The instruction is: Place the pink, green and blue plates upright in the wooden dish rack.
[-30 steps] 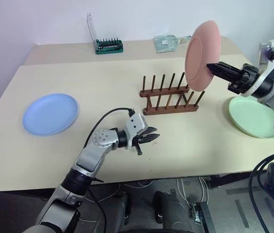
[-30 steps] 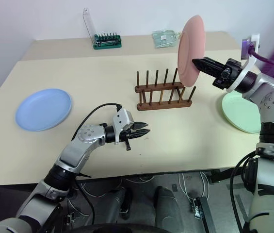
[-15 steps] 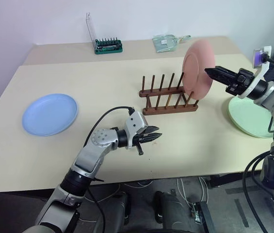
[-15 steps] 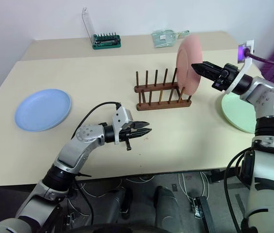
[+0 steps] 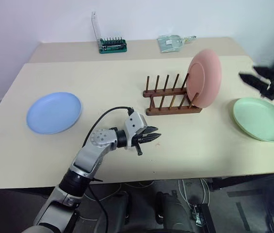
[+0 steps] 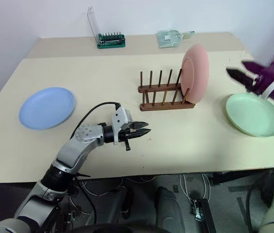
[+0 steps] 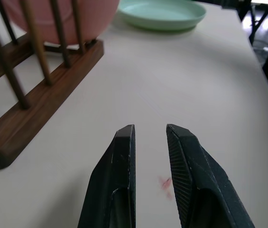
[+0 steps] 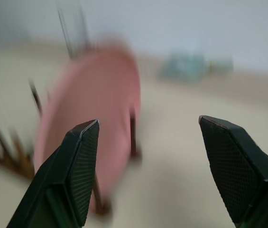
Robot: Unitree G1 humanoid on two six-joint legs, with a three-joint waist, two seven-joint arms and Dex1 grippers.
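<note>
Beige table (image 5: 103, 87); pink plate (image 5: 205, 78) upright in rack (image 5: 168, 99)

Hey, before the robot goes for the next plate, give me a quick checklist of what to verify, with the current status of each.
1. Pink plate standing upright in the wooden dish rack, at its end slot: ok.
2. Right hand open and apart from the pink plate: ok.
3. Green plate lying flat on the table, nothing on it: ok.
4. Blue plate flat, unobstructed: ok.
5. Free slots left in the rack: ok.
6. Left hand holding nothing, away from the rack: ok.
</note>
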